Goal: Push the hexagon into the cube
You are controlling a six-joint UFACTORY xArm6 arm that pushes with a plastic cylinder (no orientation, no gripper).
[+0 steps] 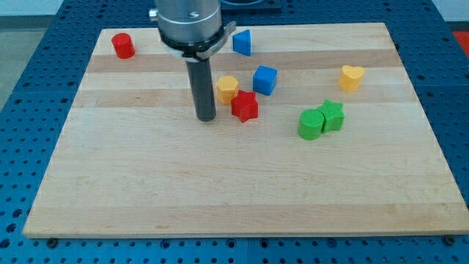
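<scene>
The yellow hexagon [226, 89] lies near the board's middle top. The blue cube [265, 79] sits just to its right, a small gap between them. A red star [245, 107] touches the hexagon's lower right side. My tip [207, 117] rests on the board just left of and slightly below the hexagon, close to it but apart, and left of the red star. The rod rises from the tip to the grey arm body at the view's top.
A red cylinder [123, 45] sits at the top left. A blue wedge-like block [242, 42] sits at the top middle. A yellow heart [352, 77] lies at the right. Two green blocks [321, 120] touch each other right of centre. The wooden board [234, 191] ends on a blue pegboard.
</scene>
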